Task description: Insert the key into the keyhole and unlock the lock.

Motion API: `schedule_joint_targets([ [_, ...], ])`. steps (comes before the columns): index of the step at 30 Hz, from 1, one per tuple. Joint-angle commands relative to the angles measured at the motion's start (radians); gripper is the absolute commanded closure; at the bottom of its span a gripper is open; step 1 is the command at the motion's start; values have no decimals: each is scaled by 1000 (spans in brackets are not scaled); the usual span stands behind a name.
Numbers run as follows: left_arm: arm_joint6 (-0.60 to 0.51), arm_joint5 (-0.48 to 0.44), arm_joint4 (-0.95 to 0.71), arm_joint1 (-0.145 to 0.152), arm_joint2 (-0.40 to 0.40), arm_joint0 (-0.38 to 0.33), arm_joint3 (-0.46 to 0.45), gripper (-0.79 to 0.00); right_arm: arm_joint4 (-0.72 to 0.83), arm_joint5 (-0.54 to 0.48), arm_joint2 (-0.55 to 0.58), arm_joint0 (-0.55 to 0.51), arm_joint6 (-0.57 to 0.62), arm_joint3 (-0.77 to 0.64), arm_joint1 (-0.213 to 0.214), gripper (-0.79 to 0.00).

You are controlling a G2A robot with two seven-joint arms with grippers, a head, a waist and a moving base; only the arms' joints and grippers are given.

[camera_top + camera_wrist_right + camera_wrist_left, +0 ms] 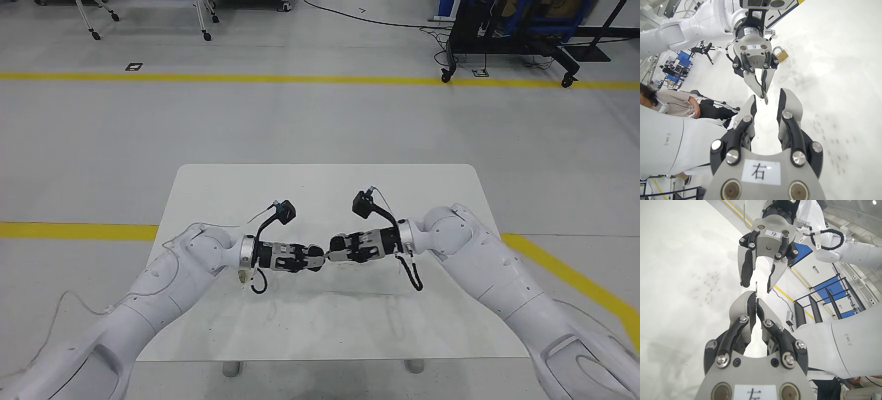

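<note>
- Silver key (756, 289) is pinched flat between the black pads of the left gripper (755, 296). Its fingers are narrow and clamped on one end, and the other end sticks out past the tips.
- Right gripper (767, 93) faces the left one tip to tip above the counter (420, 190). Its fingers are partly open and hold nothing.
- The key's free end, a round head (766, 99) in the right wrist view, sits in the gap between the right fingers. It touches neither pad that I can see.
- In the top view both arms come in from the sides and the left gripper (312, 258) and right gripper (333, 247) meet near the counter's middle, just beside each other.
- Padlock (781, 54) has a brass body and a silver shackle, and it lies on the white counter behind the left gripper, close to that arm's wrist. The shackle looks seated in the body. It is apart from the key, and no fingers are on it.
- Scuff marks (708, 285) dot the counter surface under the grippers.
- Grey floor beyond has yellow lines (300, 78), with black wheeled frames (510, 45) far off.
</note>
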Motion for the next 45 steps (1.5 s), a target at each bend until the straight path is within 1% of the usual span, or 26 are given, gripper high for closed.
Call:
schedule_joint_targets([
  [1, 2, -2, -1, 1, 7, -4, 2, 0, 1, 0, -4, 3, -1, 2, -2, -120],
  [7, 4, -4, -1, 1, 23, -14, 9, 0, -3, -2, -17, 11, -9, 15, -9, 0],
  [14, 6, -6, -2, 1, 35, -22, 16, 0, 7, -31, -29, 17, -8, 30, -16, 0],
  [15, 6, -6, -2, 0, 36, -23, 16, -160, 7, -36, -29, 18, -8, 33, -16, 0],
  [17, 6, -5, -4, 0, 38, -24, 18, -785, 4, -44, -28, 20, -11, 40, -15, 0],
  [24, 27, -26, -69, 4, 29, -22, 26, -785, 2, -94, 10, 0, -55, 64, -2, 0],
  [29, 28, -26, -189, 11, -19, -5, 37, -785, 30, -149, 59, -36, -107, 78, 16, 0],
  [33, 33, -26, -239, 15, -63, 13, 41, -785, 47, -193, 100, -71, -165, 84, 29, 0],
  [39, 63, -26, -251, 19, -131, 51, 32, -785, 54, -193, 165, -136, -282, 38, 43, 0],
  [42, 95, -26, -265, 21, -163, 69, 39, -785, 62, -193, 198, -169, -351, 11, 46, 0],
  [45, 95, -26, -265, 21, -163, 69, 39, -785, 62, -193, 198, -169, -351, 11, 46, 0],
])
